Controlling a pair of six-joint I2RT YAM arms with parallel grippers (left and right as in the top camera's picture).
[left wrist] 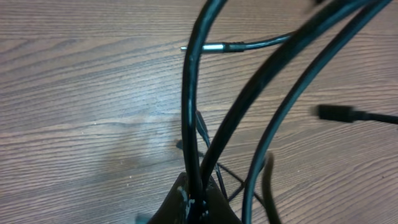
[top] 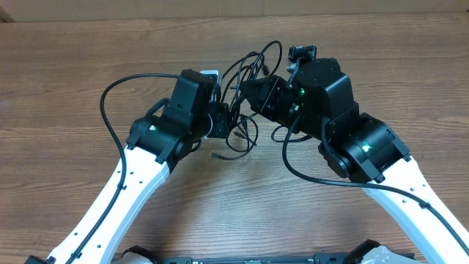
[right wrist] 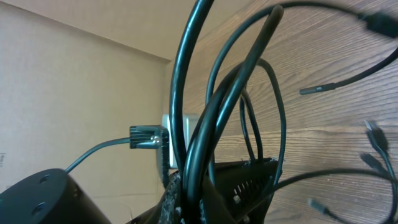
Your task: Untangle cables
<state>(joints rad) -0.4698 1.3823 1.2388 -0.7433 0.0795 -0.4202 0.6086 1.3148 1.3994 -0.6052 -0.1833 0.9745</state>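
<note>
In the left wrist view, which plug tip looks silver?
The upper plug, behind the cables, pointing left; the other plug, at right, is black.

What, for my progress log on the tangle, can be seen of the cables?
The cables are thin, black, glossy cords that look rubbery. Several are looped together in a tangle between the two arms, mostly held up over the wooden table. Strands run into the left gripper and the right gripper, both shut on them. Loose ends hang free: one ends in a slim metal tip, another in a black plug.
</note>
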